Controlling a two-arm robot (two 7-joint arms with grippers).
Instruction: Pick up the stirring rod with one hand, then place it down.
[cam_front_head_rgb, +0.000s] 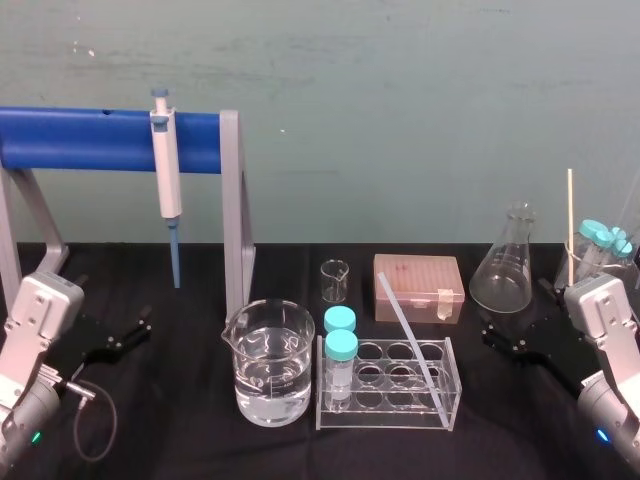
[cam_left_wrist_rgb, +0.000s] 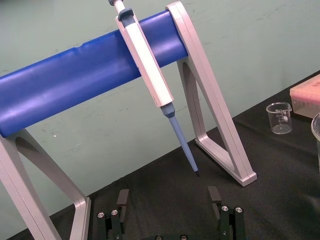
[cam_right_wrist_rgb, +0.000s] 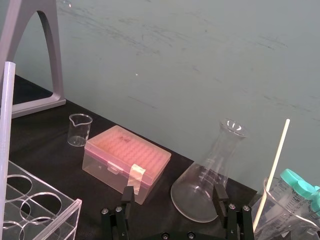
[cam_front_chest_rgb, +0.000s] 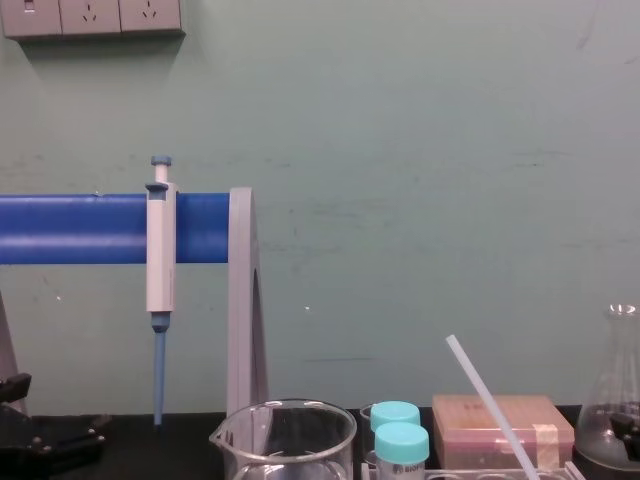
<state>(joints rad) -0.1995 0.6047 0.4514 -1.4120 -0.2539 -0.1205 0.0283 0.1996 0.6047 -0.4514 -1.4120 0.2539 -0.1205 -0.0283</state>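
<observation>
Head view: stirring rod (cam_front_head_rgb: 408, 335) leans in rack (cam_front_head_rgb: 380, 415) holding two vials (cam_front_head_rgb: 341, 365)

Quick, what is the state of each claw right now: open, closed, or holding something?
Left claw: open, holding nothing, before the pipette stand.
Right claw: open, holding nothing, before the Erlenmeyer flask.

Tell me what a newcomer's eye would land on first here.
The thick blue bar of the stand at back left draws the eye first, with the white-and-blue pipette hanging from it. Next comes the stirring rod, leaning slantwise in the clear rack at centre front, beside a beaker of clear liquid. The left end effector and right end effector rest open, low at far left and far right.
</observation>
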